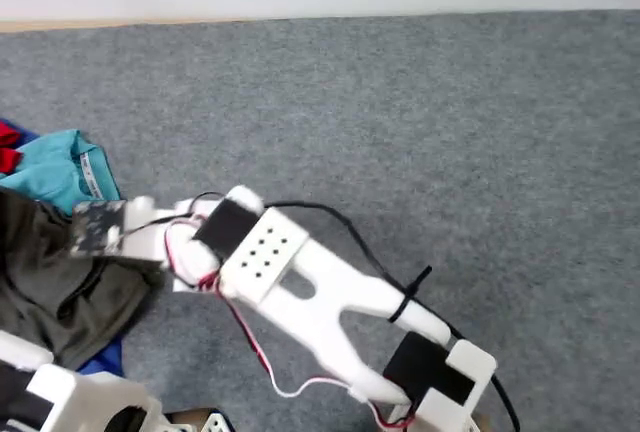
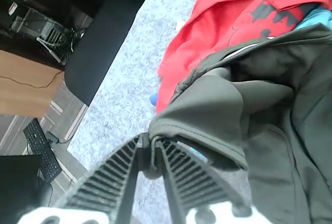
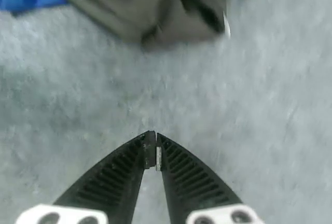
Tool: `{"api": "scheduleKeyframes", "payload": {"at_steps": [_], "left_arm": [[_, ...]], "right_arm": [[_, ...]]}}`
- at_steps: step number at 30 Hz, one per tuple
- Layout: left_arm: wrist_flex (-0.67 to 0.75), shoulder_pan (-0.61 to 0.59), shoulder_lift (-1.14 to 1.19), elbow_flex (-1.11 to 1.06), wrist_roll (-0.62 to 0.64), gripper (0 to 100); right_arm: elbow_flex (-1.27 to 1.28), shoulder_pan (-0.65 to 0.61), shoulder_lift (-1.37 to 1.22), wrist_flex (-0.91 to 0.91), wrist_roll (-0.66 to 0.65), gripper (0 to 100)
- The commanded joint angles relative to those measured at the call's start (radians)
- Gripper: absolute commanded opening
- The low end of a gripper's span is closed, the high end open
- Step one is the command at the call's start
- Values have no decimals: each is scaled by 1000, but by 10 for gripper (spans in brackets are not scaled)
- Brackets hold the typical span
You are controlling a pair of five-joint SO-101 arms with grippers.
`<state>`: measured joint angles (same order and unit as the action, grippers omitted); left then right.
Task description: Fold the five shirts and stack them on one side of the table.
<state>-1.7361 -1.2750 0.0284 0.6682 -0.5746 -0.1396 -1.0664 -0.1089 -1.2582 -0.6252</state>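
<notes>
A pile of shirts lies at the table's left edge: a dark olive shirt (image 1: 50, 282) on top, a teal shirt (image 1: 60, 167) behind it, a red shirt (image 1: 8, 147) at the border and a blue shirt (image 1: 100, 357) underneath. My left gripper (image 2: 150, 154) is shut on a folded edge of the olive shirt (image 2: 259, 115), lifting it, with the red shirt (image 2: 228, 22) beyond. My right gripper (image 3: 155, 151) is shut with nothing in it, just above bare grey carpet, a short way from the olive shirt (image 3: 140, 6). The right arm (image 1: 300, 282) stretches from the front right to the pile.
Grey carpet (image 1: 450, 132) covers the table, bare from the middle to the right. The table's far edge (image 1: 300, 18) meets a white wall. The left arm's base (image 1: 60, 397) stands at the front left. Red, white and black cables (image 1: 250, 342) trail along the right arm.
</notes>
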Motion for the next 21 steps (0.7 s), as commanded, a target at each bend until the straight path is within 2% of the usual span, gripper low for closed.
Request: {"api": "scheduleKeyframes", "payload": {"at_steps": [1,7,10,14,19,21], "left_arm": [[-15,-21,-46,-36,8,3],[-15,-26,-55,-139,8,3],[-15,-21,-55,-150,8,3],[-15,-14,-58,-133,9,3],[-15,8,-140,-70,9,3],[-15,54,-204,-62,9,2]], "right_arm": [[-48,-44,5,94,-78,15],[-49,-74,-97,208,-163,44],[-49,-71,-128,209,-164,75],[-49,-65,-99,171,-163,69],[-49,5,-19,82,-55,69],[-49,48,12,35,-25,69]]}}
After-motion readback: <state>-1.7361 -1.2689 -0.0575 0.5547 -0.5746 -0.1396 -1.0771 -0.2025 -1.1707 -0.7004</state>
